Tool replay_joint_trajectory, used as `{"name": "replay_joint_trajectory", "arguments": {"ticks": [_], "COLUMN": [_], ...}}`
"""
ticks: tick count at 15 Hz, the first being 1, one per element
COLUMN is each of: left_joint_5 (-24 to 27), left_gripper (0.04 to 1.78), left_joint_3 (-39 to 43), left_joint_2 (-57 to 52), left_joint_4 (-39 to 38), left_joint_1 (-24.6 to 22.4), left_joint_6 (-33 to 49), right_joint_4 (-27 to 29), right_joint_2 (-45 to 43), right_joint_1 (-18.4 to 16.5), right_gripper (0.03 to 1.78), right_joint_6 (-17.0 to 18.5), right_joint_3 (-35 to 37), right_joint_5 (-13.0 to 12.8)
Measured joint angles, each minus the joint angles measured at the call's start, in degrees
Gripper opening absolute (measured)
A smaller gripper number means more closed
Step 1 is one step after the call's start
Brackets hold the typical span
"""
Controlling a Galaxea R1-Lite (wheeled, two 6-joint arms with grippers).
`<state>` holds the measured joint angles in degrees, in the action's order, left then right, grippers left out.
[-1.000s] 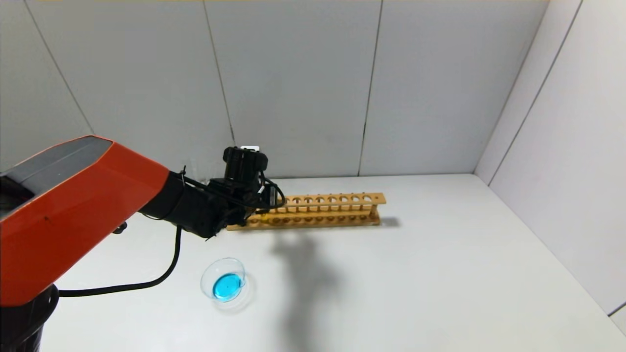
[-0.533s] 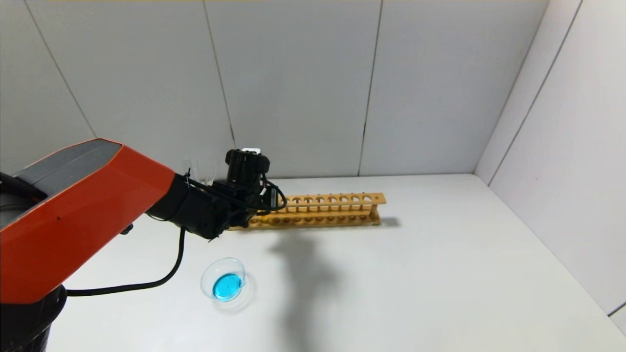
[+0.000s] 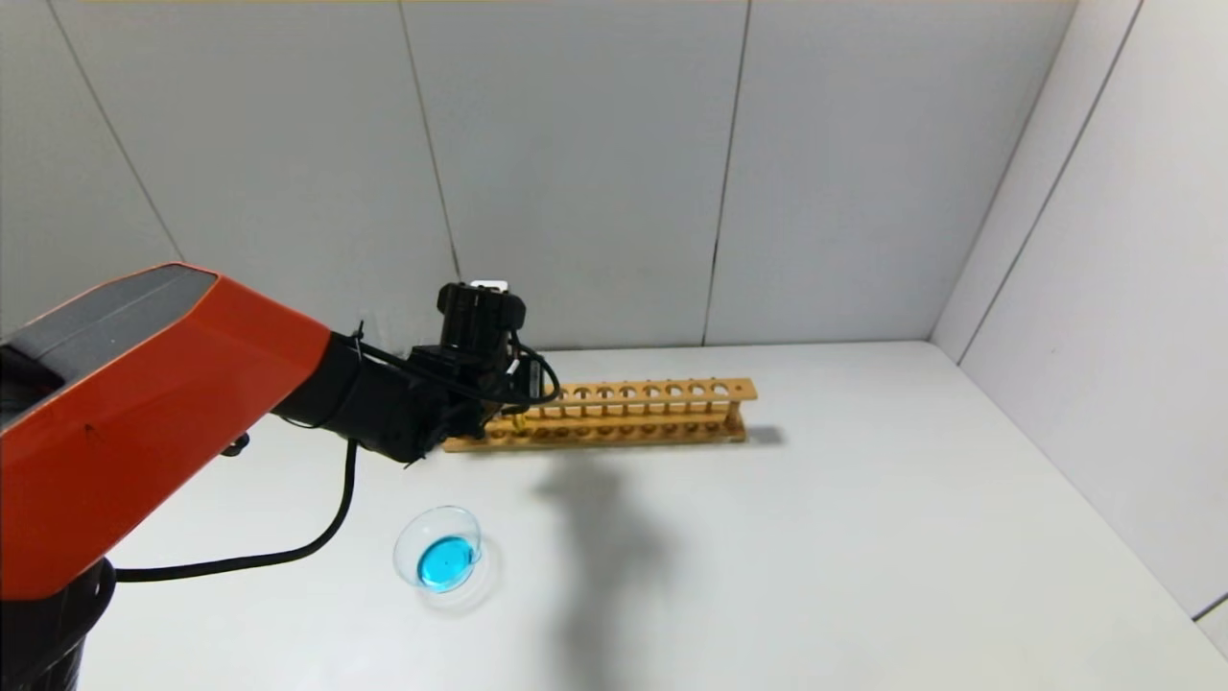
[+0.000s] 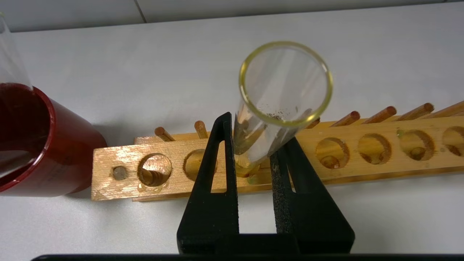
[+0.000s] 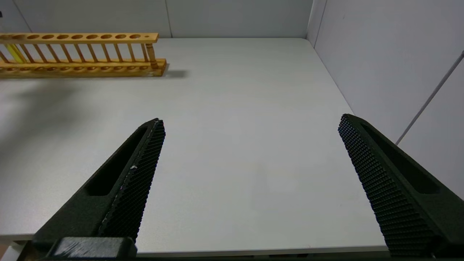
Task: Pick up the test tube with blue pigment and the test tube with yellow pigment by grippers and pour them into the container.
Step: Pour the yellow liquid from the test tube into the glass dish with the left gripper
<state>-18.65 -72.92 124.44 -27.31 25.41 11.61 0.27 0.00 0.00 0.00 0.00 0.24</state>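
My left gripper is at the left end of the wooden rack, shut on the test tube with yellow pigment. The tube leans between the fingers, with its lower end in a rack hole. In the head view the gripper hides most of the tube; only a yellow bit shows. The yellow part also shows in the right wrist view. The container sits on the table in front of the arm and holds blue liquid. No tube with blue pigment is in view. My right gripper is open and empty over the table's near edge.
A dark red cup stands just beyond the rack's left end, with a clear tube in it. The rack runs along the back of the white table. Grey walls close the back and the right side.
The left arm dipped a little half a second ago and has come back up. The gripper stays at the rack's left end around the yellow tube.
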Motion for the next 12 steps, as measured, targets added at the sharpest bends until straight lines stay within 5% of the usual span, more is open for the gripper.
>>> {"name": "replay_joint_trajectory", "arguments": {"ticks": [12], "left_joint_5": [-0.26], "left_gripper": [0.31], "left_joint_3": [-2.55], "left_joint_2": [-8.68], "left_joint_4": [2.5], "left_joint_1": [-0.93], "left_joint_6": [-0.23], "right_joint_4": [0.0], "right_joint_2": [0.0], "right_joint_1": [0.0], "right_gripper": [1.75], "right_joint_6": [0.0], "right_joint_3": [0.0], "right_joint_5": [0.0]}}
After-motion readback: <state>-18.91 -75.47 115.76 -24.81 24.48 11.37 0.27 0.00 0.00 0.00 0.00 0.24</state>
